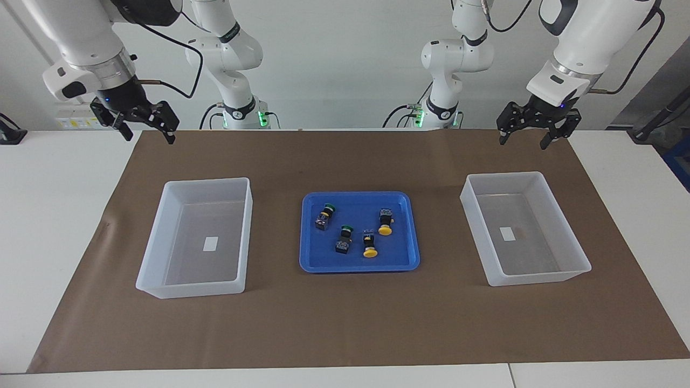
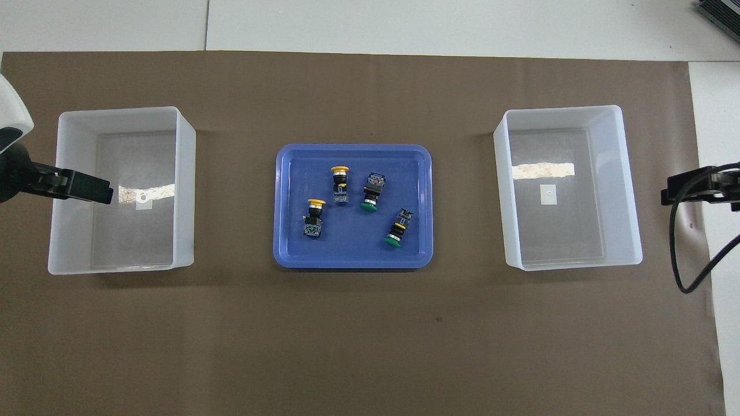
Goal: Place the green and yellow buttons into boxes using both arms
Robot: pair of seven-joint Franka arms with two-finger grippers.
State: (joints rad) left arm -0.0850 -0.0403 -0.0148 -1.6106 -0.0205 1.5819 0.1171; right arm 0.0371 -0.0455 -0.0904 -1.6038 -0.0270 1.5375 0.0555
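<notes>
Four push-button switches lying loose in blue tray (image 1: 400, 264) at mid-worktop, on brown mat (image 1: 345, 323): green-capped pair (image 1: 325, 215) (image 1: 343, 239) toward right arm's end, yellow-capped pair (image 1: 385, 221) (image 1: 370, 243) toward left arm's end (all on their sides, none touching). Two translucent white bins flanking tray, well apart from it: one (image 1: 156, 242) at right arm's end, one (image 1: 571, 242) at left arm's end, each holding only a small white label. Left gripper (image 1: 531, 137) raised, open, nothing held, over bin at left arm's end. Right gripper (image 1: 146, 134) likewise raised, open, nothing held.
</notes>
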